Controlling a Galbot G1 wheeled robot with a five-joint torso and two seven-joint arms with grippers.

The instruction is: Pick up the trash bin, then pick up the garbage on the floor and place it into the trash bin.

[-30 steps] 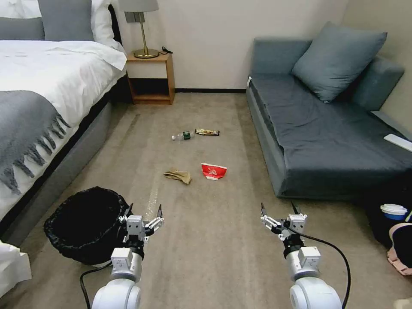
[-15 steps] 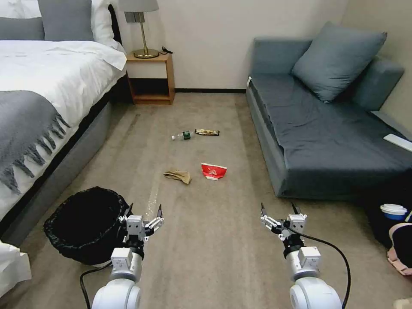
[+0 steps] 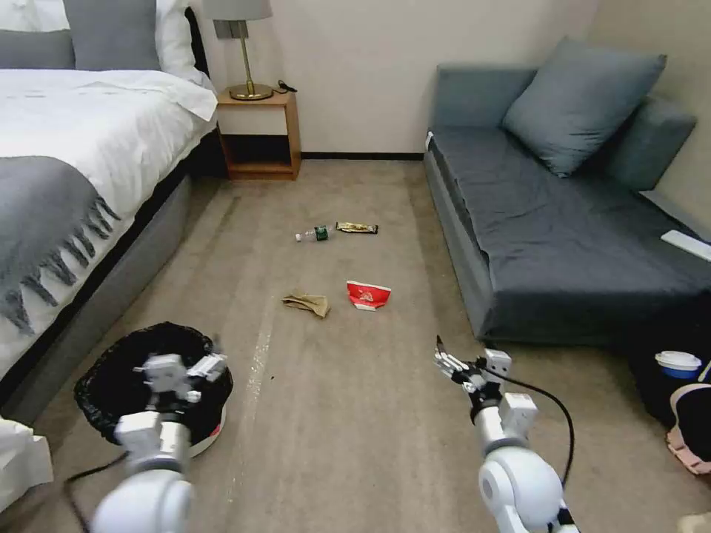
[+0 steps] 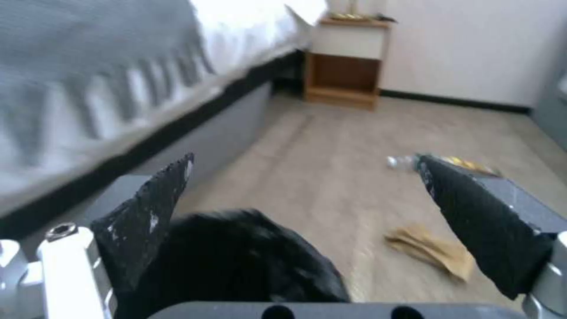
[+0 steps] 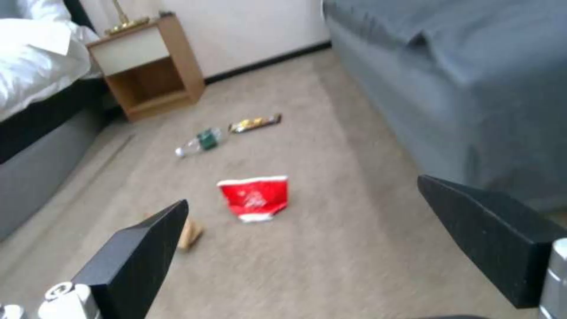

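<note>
The small round trash bin (image 3: pixel 152 385), whitish in the body and lined with a crinkly black plastic bag, stands on the beige carpet (image 3: pixel 355 414) at the robot's left, close to the grey base of the white-sheeted bed (image 3: pixel 89 170). The left hand (image 3: pixel 181 370) sits over the bin's open mouth, and in the left wrist view its two dark fingers (image 4: pixel 150 208) stand wide apart with the black bag (image 4: pixel 236 261) between and below them, not touching it as far as can be seen. The right hand (image 3: pixel 463 364) hangs above bare carpet at the robot's right, near the front corner of the grey-blue sofa (image 3: pixel 563 222); its fingers (image 5: pixel 139 252) are also spread apart and hold nothing. The garbage lies farther ahead on the floor between bed and sofa: a crumpled red-and-white paper packet (image 3: pixel 368 295) just beside a crumpled brown paper (image 3: pixel 306 303), and beyond them a small clear bottle with a green label and white cap (image 3: pixel 314 234) lying near a dark-and-gold snack wrapper (image 3: pixel 357 227). A wooden nightstand (image 3: pixel 259 133) carrying a brass lamp (image 3: pixel 241 44) stands against the far wall.
</note>
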